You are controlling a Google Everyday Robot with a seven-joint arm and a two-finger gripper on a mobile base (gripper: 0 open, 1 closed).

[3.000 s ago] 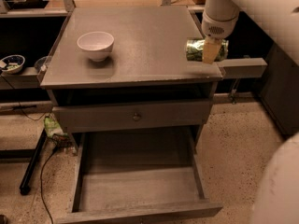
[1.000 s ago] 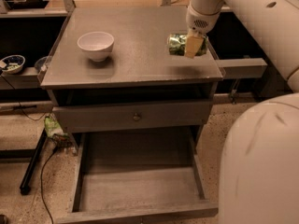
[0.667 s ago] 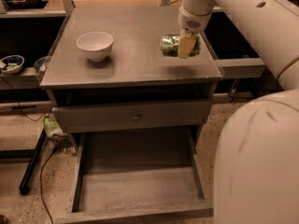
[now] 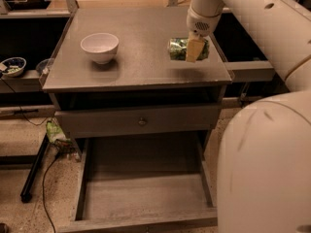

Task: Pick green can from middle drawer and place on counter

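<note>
Green can (image 4: pixel 179 48) clasped over counter (image 4: pixel 141 64)

One green can is seen, lying sideways at the right part of the counter and clasped by the gripper (image 4: pixel 193 52). It does not touch the surface. One white bowl (image 4: pixel 99 46) is placed on the left part, well apart. One middle drawer (image 4: pixel 146 200) is open below, under one closed drawer front (image 4: pixel 107 123) with one knob (image 4: pixel 142 122).

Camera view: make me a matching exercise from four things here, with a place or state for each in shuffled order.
1 green can
2 white bowl
3 middle drawer
4 gripper

A pulled out, low in front
B over the right of the counter, shut on the green can
C upright on the left of the counter
D lying sideways, gripped

Pairs: 1-D, 2-C, 3-A, 4-B
</note>
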